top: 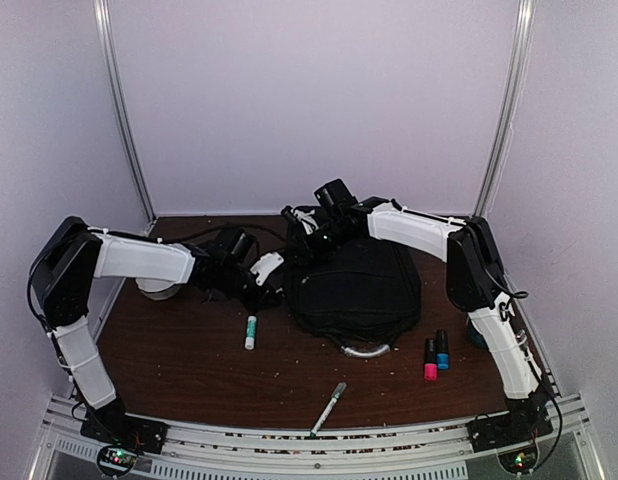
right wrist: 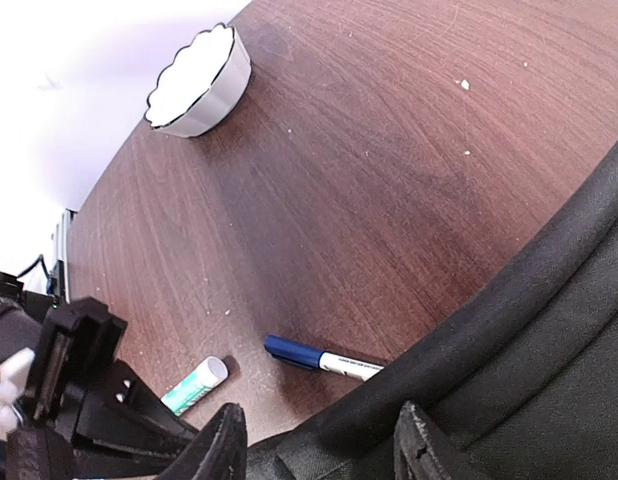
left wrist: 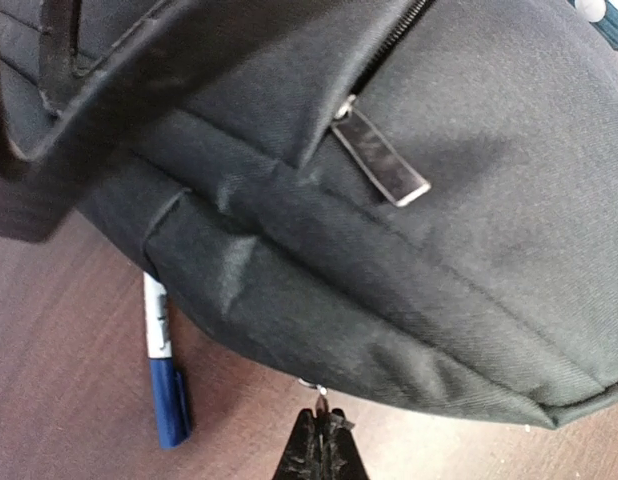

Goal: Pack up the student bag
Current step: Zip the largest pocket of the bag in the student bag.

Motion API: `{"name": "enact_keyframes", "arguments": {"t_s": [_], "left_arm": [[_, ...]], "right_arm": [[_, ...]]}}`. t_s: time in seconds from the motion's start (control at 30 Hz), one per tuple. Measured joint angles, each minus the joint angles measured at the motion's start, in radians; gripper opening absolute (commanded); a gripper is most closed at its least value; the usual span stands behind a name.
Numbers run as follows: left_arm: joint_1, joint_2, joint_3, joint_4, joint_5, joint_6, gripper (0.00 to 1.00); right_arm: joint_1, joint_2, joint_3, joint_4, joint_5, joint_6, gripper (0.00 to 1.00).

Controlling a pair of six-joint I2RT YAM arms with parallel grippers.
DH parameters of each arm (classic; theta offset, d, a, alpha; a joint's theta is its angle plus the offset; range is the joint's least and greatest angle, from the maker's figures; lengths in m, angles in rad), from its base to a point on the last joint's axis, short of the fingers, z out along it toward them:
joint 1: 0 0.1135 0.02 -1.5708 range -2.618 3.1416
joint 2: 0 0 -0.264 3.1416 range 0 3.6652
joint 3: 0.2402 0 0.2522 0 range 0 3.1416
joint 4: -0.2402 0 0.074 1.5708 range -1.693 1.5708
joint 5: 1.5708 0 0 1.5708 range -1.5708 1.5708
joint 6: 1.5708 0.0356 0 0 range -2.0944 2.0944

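The student bag (top: 354,285) is a large black backpack lying flat mid-table, grey loop handle (top: 364,351) toward the front. My left gripper (top: 267,292) is at its left edge. In the left wrist view it (left wrist: 323,420) is shut on a small metal zipper pull (left wrist: 325,403) at the bag's lower seam (left wrist: 389,300). My right gripper (top: 301,226) is at the bag's back left corner. In the right wrist view it (right wrist: 319,450) is open, its fingers (right wrist: 221,448) on either side of the bag's padded edge (right wrist: 489,320).
A blue-capped marker (right wrist: 319,358) lies half under the bag's left side, also in the left wrist view (left wrist: 165,372). A green glue stick (top: 250,332), a grey marker (top: 329,407), pink (top: 430,361) and blue (top: 442,351) small tubes lie in front. A white bowl (right wrist: 194,85) stands to the left of the left gripper.
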Motion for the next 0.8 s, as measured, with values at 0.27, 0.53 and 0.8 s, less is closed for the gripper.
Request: {"name": "enact_keyframes", "arguments": {"t_s": [0.27, 0.53, 0.8], "left_arm": [[-0.131, 0.000, -0.007, -0.031, -0.016, -0.011, 0.00], [-0.255, 0.033, 0.032, -0.057, -0.023, 0.008, 0.00], [-0.262, 0.082, 0.111, -0.092, -0.022, 0.043, 0.00]], "right_arm": [[-0.003, 0.005, -0.002, 0.015, 0.010, 0.042, 0.48], [-0.003, 0.005, -0.005, 0.018, 0.016, 0.048, 0.47], [-0.003, 0.005, 0.000, 0.006, 0.028, 0.016, 0.49]]}}
